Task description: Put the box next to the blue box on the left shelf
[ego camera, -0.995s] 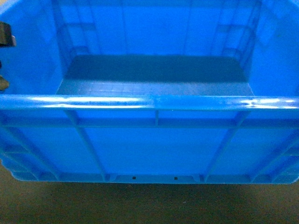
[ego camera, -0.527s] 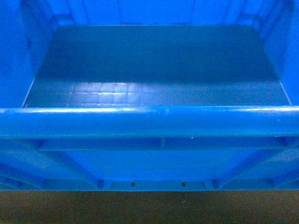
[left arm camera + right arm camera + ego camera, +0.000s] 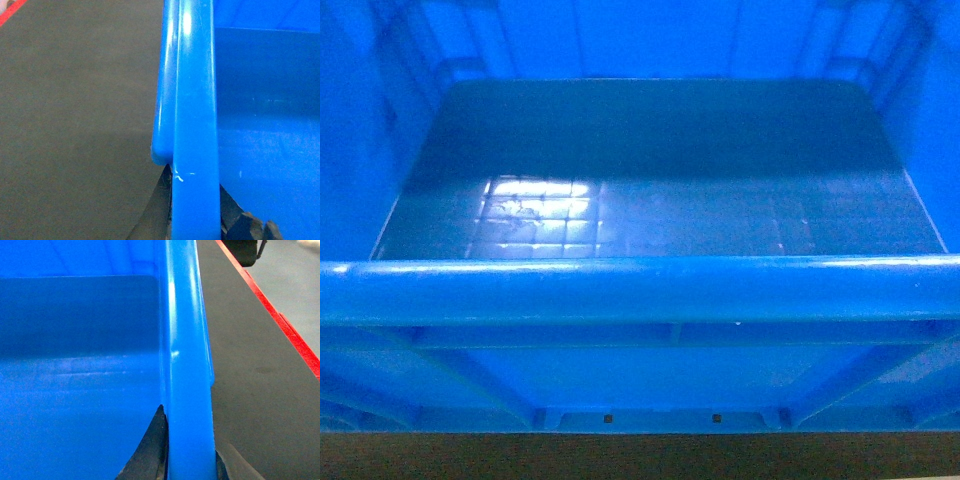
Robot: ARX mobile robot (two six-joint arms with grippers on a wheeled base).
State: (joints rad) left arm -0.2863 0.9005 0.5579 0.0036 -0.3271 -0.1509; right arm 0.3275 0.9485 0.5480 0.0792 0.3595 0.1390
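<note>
The box, a bright-blue crate with a thick rolled rim, fills the head view, which looks down onto its smooth floor. Neither gripper shows in that view. In the left wrist view my left gripper is shut on the box's left rim, one dark finger outside and one inside the wall. In the right wrist view my right gripper is shut on the right rim, with one finger inside the box. The left shelf and the other blue box are out of view.
Dark matting lies below and left of the box, and also to its right. A red line runs along the mat's edge and at the left wrist view's top corner. A dark object stands at the far end.
In the head view the box's near rim has dropped lower in the picture and more of its floor shows. The dark gripper part at the left edge is gone from view.
</note>
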